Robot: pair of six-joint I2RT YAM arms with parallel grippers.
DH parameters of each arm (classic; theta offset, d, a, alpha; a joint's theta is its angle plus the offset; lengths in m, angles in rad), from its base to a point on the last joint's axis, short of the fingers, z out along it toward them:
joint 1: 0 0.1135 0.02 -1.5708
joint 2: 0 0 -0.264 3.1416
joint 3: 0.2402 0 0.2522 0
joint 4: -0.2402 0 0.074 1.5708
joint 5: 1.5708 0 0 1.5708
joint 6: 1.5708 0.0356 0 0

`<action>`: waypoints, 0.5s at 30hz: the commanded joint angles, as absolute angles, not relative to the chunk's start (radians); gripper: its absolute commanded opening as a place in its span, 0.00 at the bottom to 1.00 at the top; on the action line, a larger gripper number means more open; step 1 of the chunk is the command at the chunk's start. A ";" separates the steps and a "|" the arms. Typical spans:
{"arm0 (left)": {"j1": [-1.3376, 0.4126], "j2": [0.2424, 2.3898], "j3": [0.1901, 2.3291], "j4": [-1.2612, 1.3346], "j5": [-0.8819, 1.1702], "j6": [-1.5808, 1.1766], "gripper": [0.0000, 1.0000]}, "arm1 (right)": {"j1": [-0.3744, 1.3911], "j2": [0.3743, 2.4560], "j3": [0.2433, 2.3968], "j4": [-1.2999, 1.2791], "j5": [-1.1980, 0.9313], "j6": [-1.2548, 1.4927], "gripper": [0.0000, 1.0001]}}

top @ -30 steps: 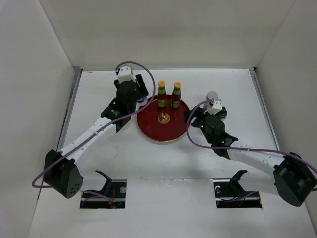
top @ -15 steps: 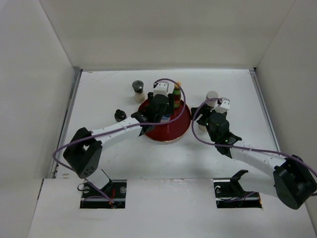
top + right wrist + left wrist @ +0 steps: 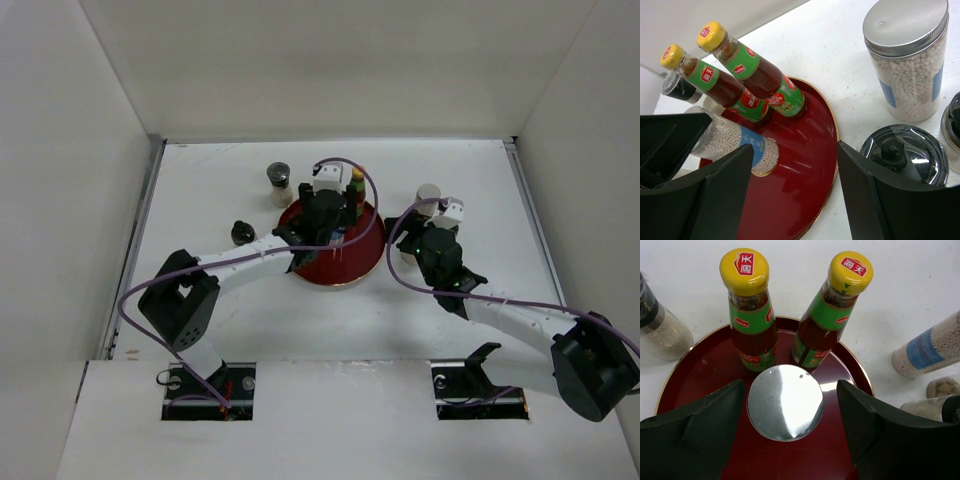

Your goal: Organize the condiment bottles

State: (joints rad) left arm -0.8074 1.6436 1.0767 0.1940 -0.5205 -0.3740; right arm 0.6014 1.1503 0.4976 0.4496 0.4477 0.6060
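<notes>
Two slim red sauce bottles (image 3: 752,315) (image 3: 827,315) with yellow caps stand at the back of the round dark-red tray (image 3: 700,375). In front of them a silver-lidded shaker jar (image 3: 785,402) of white beads stands on the tray's gold centre. My left gripper (image 3: 790,385) is open around that lid, with a clear gap at the right finger. My right gripper (image 3: 795,147) hangs open over the tray's right rim (image 3: 832,165), holding nothing. From above, the left gripper (image 3: 330,235) is over the tray and the right gripper (image 3: 402,240) is beside it.
Right of the tray stand a silver-lidded bead jar (image 3: 907,65) and a black-lidded jar (image 3: 902,150). A dark-lidded jar (image 3: 279,182) stands behind the tray's left side, and a small black-lidded one (image 3: 241,231) to its left. White walls enclose the table.
My left arm swung from the table's back left onto the tray with the silver-lidded jar, then its jaws widened off the jar. The right arm barely moved.
</notes>
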 commanded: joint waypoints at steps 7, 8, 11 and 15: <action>-0.794 1.445 1.031 0.272 -0.548 -0.347 0.79 | 0.597 1.132 0.497 0.494 0.446 0.606 0.74; -0.783 1.427 1.029 0.270 -0.548 -0.347 0.79 | 0.597 1.131 0.492 0.497 0.446 0.610 0.75; -0.717 1.372 1.029 0.241 -0.561 -0.353 0.79 | 0.597 1.135 0.491 0.497 0.437 0.618 0.74; -0.570 1.382 1.083 0.142 -0.534 -0.399 0.81 | 0.597 1.138 0.497 0.497 0.449 0.607 0.74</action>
